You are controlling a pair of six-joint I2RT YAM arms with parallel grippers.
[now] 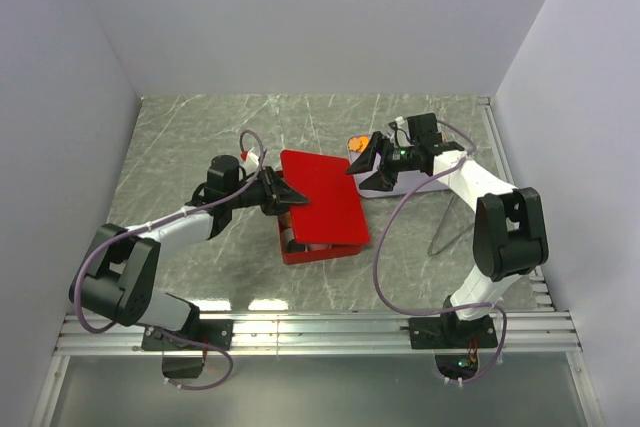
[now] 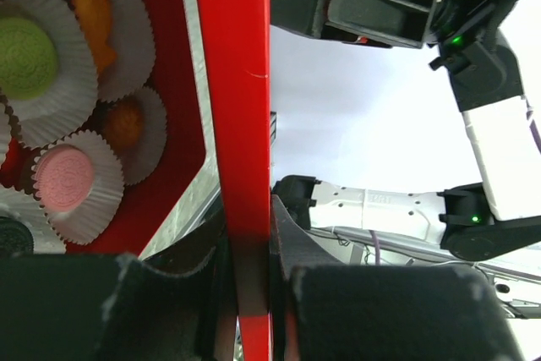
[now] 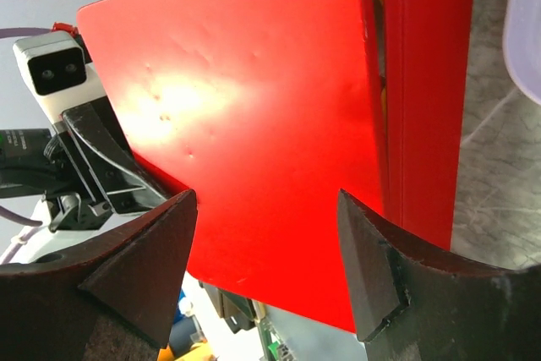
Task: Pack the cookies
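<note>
- Your left gripper (image 2: 251, 238) is pinched narrow on the edge of the red lid (image 1: 322, 199).
- Your right gripper (image 3: 266, 200) gapes wide, holding nothing, near the lid's right edge.
- You see the cookies (image 2: 27, 57) in white paper cups (image 2: 84, 217) inside the red box (image 1: 320, 250), under the lid.

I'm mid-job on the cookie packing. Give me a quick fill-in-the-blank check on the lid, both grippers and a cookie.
The left gripper is shut on the edge of the lid, which is coloured ____.
The right gripper has its jaws ____.
The pink cookie sits in a white paper ____.
Missing words: red; open; cup.
</note>
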